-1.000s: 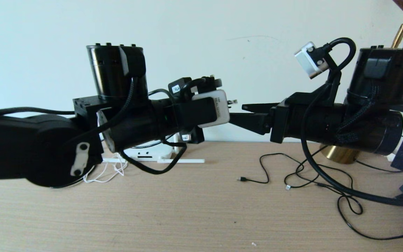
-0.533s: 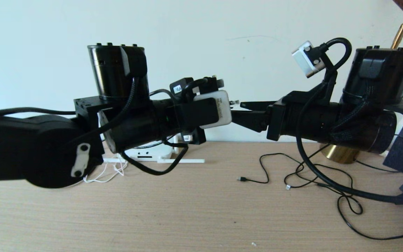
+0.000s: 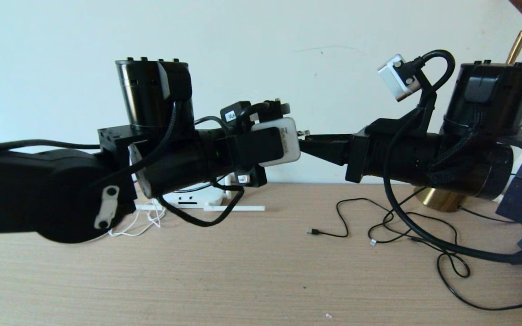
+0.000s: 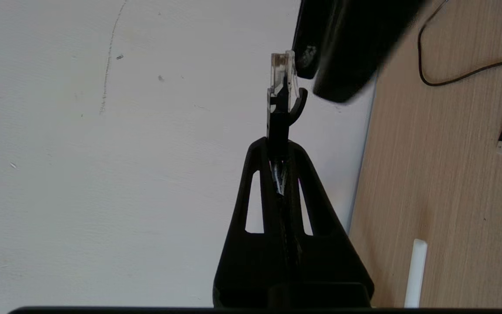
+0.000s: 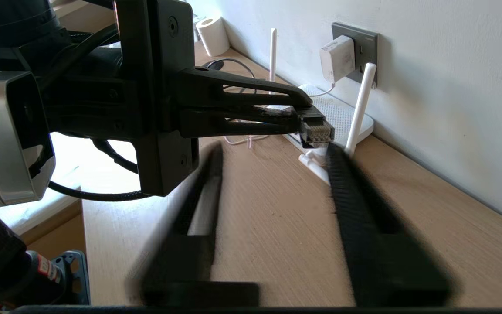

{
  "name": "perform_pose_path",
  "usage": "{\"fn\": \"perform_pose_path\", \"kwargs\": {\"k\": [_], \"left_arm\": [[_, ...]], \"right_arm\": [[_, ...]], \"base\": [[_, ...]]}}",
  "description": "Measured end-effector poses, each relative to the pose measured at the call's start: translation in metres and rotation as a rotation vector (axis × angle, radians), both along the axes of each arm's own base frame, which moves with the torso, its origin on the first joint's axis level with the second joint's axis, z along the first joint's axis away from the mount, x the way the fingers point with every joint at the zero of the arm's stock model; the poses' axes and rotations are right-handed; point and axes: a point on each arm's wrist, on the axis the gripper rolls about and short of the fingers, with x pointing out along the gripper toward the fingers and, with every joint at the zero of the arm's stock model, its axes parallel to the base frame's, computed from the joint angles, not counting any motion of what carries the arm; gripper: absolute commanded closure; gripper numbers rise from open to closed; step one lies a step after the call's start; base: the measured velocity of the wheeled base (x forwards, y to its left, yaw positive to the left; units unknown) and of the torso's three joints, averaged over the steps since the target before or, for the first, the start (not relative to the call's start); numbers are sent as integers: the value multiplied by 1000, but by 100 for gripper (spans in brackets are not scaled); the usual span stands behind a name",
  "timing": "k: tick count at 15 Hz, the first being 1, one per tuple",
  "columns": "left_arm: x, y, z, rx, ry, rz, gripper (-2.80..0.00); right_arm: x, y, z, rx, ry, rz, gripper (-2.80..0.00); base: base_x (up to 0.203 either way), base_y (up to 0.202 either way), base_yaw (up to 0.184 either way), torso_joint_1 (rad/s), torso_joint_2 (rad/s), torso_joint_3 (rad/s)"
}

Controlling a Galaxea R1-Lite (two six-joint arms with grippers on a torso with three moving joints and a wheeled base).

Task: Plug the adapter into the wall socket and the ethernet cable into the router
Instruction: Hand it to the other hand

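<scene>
In the head view, both arms reach toward the middle of the frame above a pale wood-grain table (image 3: 252,276). The left claw (image 3: 301,133) is hidden behind its white wrist camera, whose printed lettering is too small to read; a small white tag above it reads "VLA". A clear plug tip pokes out toward the right claw (image 3: 308,144), whose black wedge-shaped fingers point at it from the right; whether they touch it cannot be told here. Low behind the left arm lies the flat white router (image 3: 193,198) with a thin stick antenna on the table. Thin black cords loop over the right half of the table. In the left wrist view, the left claw (image 4: 279,148) is clenched on the ethernet cable (image 4: 280,87), its black plug with a clear ridged tip sticking out at upper centre, against a matt white wall; the right claw's dark fingers stand just beside the tip. In the right wrist view, the left claw (image 5: 303,114) grasps the ethernet cable (image 5: 317,130) at centre frame, gold contacts showing. The right claw (image 5: 273,150) is spread, its ribbed fingers blurred, one on each side below the plug. At upper right, the adapter (image 5: 337,59), a rounded white cube, sits plugged into the dark grey wall socket (image 5: 364,52), above the router (image 5: 342,114) with its dotted top.
</scene>
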Motion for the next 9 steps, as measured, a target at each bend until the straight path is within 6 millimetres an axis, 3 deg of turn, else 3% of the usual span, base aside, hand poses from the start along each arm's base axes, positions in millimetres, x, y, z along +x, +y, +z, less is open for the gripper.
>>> {"fn": "perform_pose_path", "kwargs": {"k": [9], "left_arm": [[1, -1, -2, 2, 3, 1, 0]], "right_arm": [[-1, -1, 0, -1, -2, 2, 0]], "base": [[0, 0, 0, 0, 0, 0]]}}
